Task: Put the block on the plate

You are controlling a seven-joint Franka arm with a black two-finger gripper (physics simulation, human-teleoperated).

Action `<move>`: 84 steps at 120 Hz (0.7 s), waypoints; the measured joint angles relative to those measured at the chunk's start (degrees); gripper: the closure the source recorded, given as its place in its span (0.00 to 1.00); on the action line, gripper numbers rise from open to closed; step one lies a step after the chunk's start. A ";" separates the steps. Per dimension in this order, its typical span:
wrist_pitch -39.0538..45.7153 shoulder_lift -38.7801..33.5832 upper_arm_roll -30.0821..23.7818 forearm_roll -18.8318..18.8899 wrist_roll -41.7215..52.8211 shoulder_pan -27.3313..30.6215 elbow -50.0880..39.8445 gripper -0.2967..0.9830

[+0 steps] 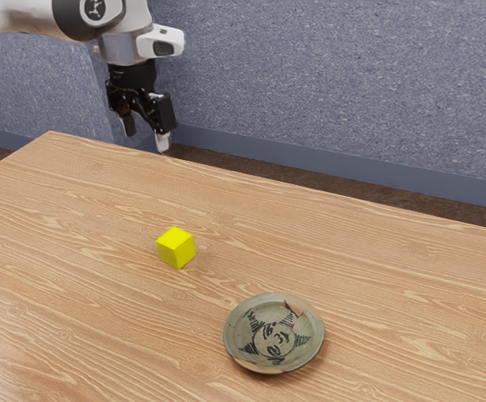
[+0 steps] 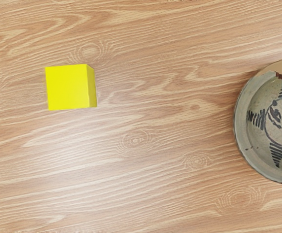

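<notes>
The gripper is held high near the table's far edge in the exterior view, its two fingers set wide apart with nothing gripped between them. It is pointed downward, presumably so that the block can be approached from above.

Further right, the yellow block is seen resting flat on the wooden table, well apart from the hand. Room is left around it, so its sides should be easily reached by both fingers; a grip across two opposite faces is probably called for, since a corner hold could make it twist.

Rightmost, the painted plate is set face up, apart from the block, its shallow hollow left bare to receive it. The task is judged to be at its start, with the approach in hand; a release over the middle seems safest, as the block could be tipped by the raised rim.
</notes>
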 joint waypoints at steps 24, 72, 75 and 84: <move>0.49 1.00 2.32 -0.55 -0.90 3.01 -0.20 0.23; 7.57 1.81 9.65 0.31 2.04 2.81 -11.23 0.23; 8.13 2.44 9.84 0.32 2.31 2.78 -11.45 0.23; 9.52 4.75 10.17 0.36 3.04 2.53 -10.71 0.23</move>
